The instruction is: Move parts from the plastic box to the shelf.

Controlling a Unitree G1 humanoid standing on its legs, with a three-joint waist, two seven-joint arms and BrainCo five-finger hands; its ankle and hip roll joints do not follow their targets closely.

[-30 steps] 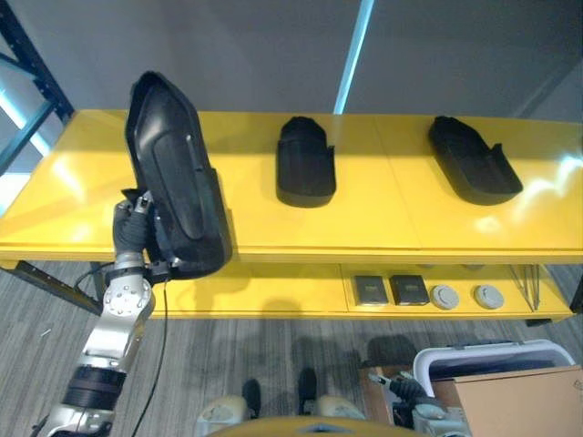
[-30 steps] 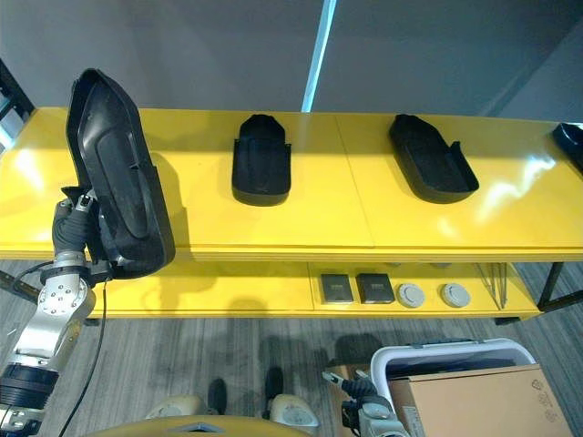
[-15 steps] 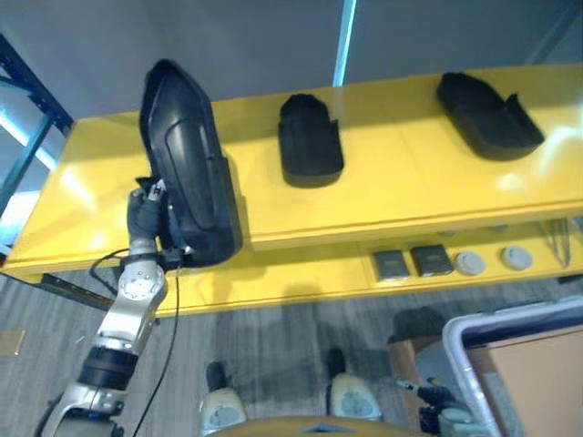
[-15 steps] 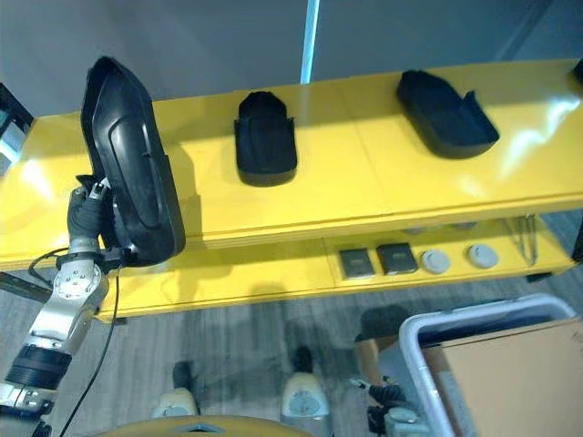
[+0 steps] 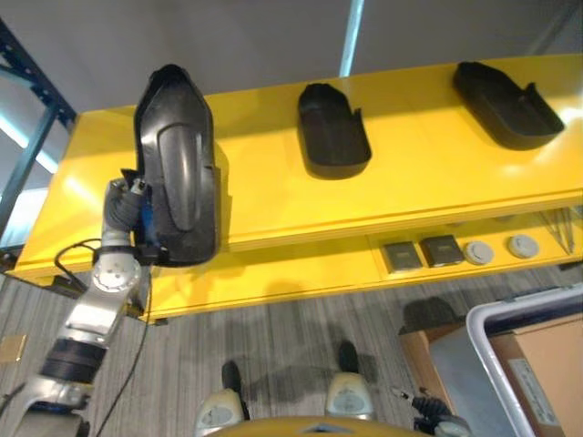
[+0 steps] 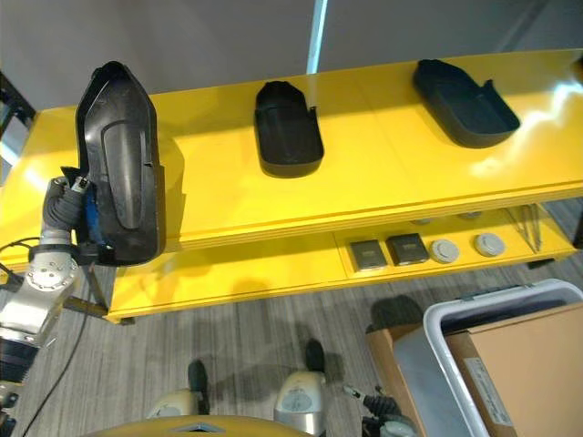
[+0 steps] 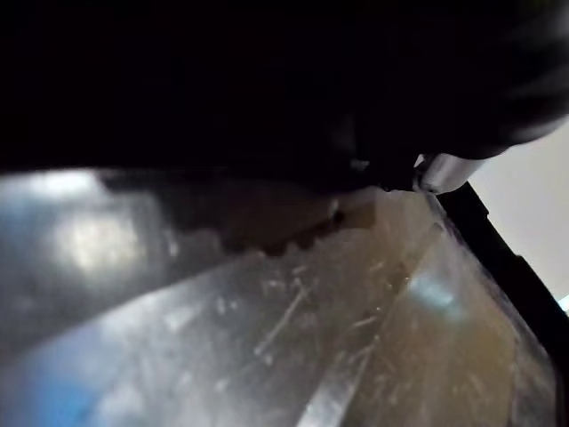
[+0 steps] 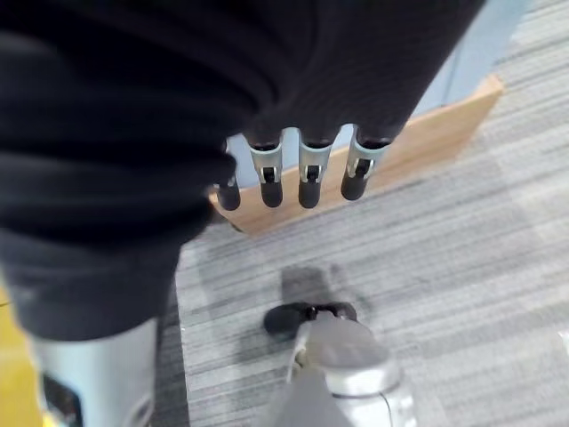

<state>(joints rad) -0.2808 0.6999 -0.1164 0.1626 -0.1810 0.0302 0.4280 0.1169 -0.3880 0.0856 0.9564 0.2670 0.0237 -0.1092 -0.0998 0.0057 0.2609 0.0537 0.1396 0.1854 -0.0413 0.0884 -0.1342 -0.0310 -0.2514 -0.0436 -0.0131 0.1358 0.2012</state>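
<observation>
Yellow shelf (image 5: 291, 196) against a grey wall, three black parts already on it: middle part (image 5: 332, 130), right part (image 5: 508, 92) and one at the far right edge. Eye views: left hand (image 5: 127, 214) holds the large black part (image 5: 175, 173) upright at the shelf's left end; finger state behind it can't be read. Left wrist view: just the part's dark inner surface up close. Right wrist view: right hand (image 8: 302, 173) hangs idle, fingers straight, over the floor by a cardboard box (image 8: 427, 142). To do this well: tip the part flat onto the open left area, well apart from the middle part, then release.

The two eye views look down from the head at the yellow shelf (image 5: 428, 173), sharing the shelf and the held part (image 6: 123, 173) at 9 o'clock. The left wrist view is pressed against this part; the right wrist view faces the floor (image 8: 462, 267).
</observation>
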